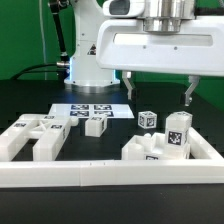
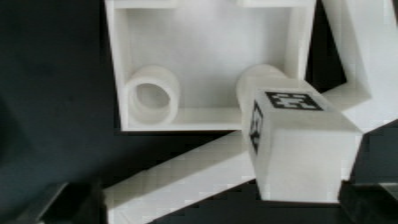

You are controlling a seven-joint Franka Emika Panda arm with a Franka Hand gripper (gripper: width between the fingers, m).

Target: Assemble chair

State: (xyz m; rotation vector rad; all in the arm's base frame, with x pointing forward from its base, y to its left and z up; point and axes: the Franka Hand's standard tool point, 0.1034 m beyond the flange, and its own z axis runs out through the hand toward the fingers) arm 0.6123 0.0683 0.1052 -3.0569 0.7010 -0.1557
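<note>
White hand (image 1: 158, 98) spread wide, empty; fingers hang clear above tagged chair piece (image 2: 302, 150), touching nothing.

The gripper (image 1: 158, 97) points straight down, its two grey fingers (image 1: 188, 93) spread wide, the gap between the jaws empty; the white arm (image 1: 88, 40) stands behind them.

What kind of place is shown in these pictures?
Most likely a robotics lab bench set up for assembly tests. A white robot arm stands at a black table, the loose white chair parts carry small printed tags, and a low white rail fences the work area.
</note>
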